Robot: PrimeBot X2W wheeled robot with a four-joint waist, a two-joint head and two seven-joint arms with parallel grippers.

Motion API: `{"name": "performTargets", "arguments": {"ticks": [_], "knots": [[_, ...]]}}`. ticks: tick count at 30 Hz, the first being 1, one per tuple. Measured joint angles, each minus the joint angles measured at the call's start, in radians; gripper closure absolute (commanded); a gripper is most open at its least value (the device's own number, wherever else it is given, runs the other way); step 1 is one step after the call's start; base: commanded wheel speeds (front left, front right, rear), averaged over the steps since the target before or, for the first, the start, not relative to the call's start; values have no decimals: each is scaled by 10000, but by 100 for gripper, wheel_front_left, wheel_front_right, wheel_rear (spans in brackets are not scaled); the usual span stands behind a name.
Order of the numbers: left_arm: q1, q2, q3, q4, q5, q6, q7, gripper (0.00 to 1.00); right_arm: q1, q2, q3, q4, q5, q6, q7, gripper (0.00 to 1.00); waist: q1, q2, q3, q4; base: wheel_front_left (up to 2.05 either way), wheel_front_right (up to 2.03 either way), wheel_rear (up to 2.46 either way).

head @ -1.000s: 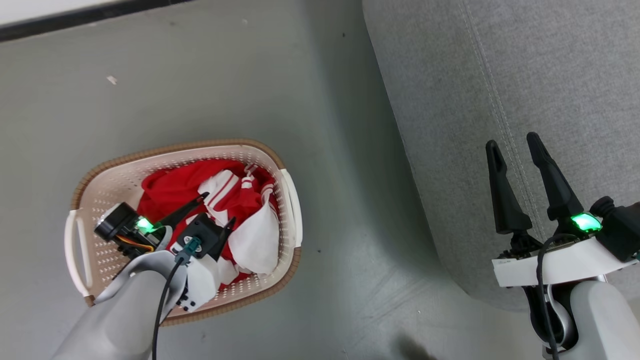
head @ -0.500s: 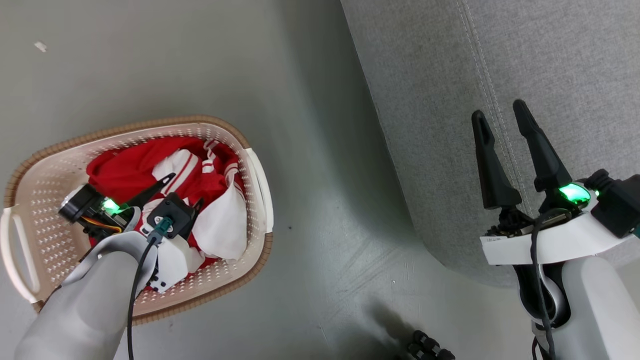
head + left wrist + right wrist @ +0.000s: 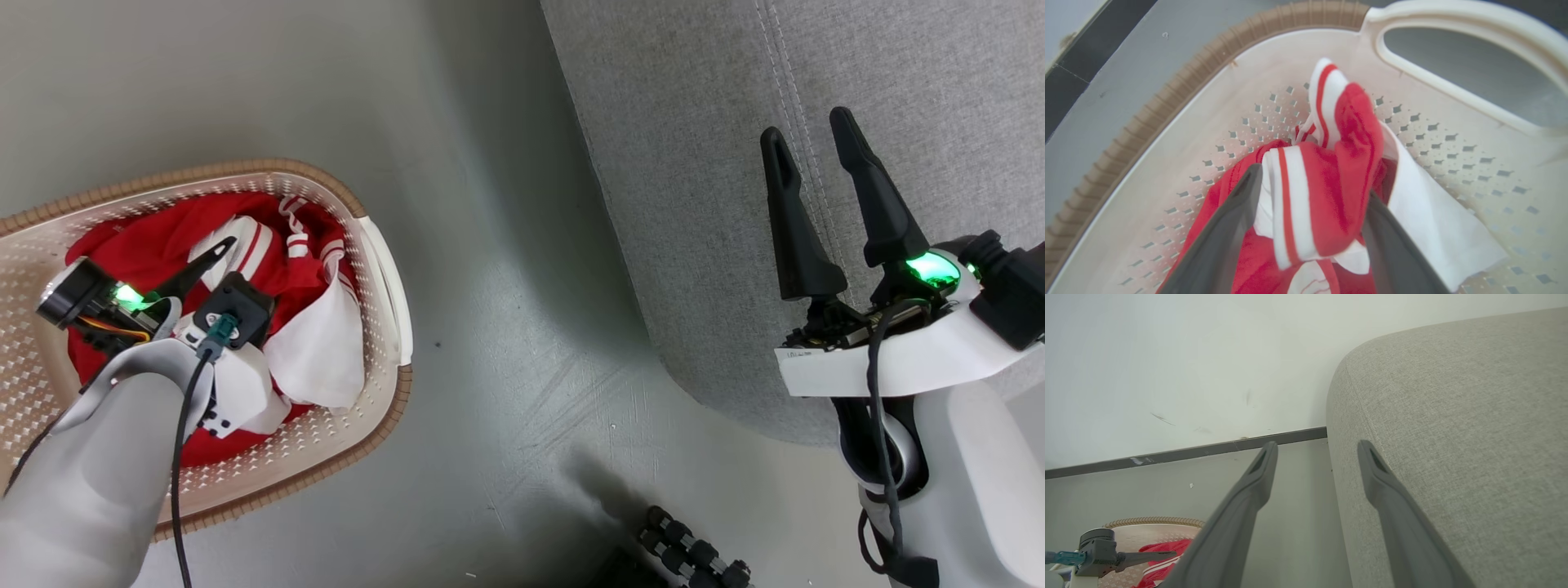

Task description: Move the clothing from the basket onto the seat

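Left gripper [image 3: 1310, 185]: down inside the basket, jaws wide apart, straddling a bunched red-and-white fold; one finger on each side of it, not pinched shut (left finger edge right against a white band).
Right gripper [image 3: 807, 126]: jaws apart, nothing between them; hovering above the seat near its edge, fingers pointing up the head view.
Clothing [image 3: 155, 237]: all in the basket, one crumpled heap; red cloth, white bands with thin red stripes, a plain white panel draped toward the handle side.
Basket [image 3: 326, 429]: on the floor, left of the seat and well apart from it; cream perforated wall, brown rim, white handle [image 3: 384, 278] on the side facing the seat; cut off by the head view's left edge.
Seat [image 3: 939, 82]: big grey woven cushion, rounded corner, stitched double seam running under the right gripper.
Floor [image 3: 490, 327]: grey-green, smooth, faint scuffs; a wide strip of it between basket and seat.
Left forearm [image 3: 90, 482]: pale grey, in from lower left over the basket rim, black cable along it.
Wall [image 3: 1167, 355]: pale, beyond the floor in the right wrist view; dark baseboard [image 3: 1208, 451] along its foot, running up to the seat's side.
Dark ridged part [image 3: 690, 559]: at the head view's bottom edge, near the seat's corner; cannot tell what.
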Motion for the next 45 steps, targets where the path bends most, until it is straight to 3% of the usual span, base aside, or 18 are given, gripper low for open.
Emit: {"name": "performTargets", "arguments": {"ticks": [1, 2, 4, 5, 6, 26, 45], "knots": [[-27, 46, 25, 29, 0, 23, 0, 19, -58, 0, 4, -4, 10, 0, 0, 0, 0, 0, 54, -27, 0, 0, 0], [-60, 86, 38, 69, 0, 29, 0, 55, -101, 0, 13, -2, 12, 0, 0, 0, -1, 0, 105, -53, 0, 0, 0], [-136, 127, 54, 130, 0, 56, 0, 76, -224, 0, 29, 2, 67, 0, 0, 0, 0, 0, 203, -96, 0, 0, 0], [-156, 136, 56, 150, 0, 56, -2, 96, -274, -2, 25, -2, 81, 0, 0, 0, 0, 0, 249, -111, 0, 0, 0], [-163, 144, 58, 169, 0, 56, -25, 100, -295, -2, 23, 2, 81, 0, 0, 0, 0, 0, 292, -121, 0, 0, 0], [187, -163, 794, -562, -1039, 161, -311, 100, -862, -12, 46, 537, -261, 0, -2, 0, -1, 0, -129, 385, 0, 0, 0], [813, -267, 1007, -4036, -1682, 132, -334, 100, -1057, -36, 13, 1501, -1011, 0, -2, 0, -1, 0, -1447, 1348, 0, 0, 0]]}}
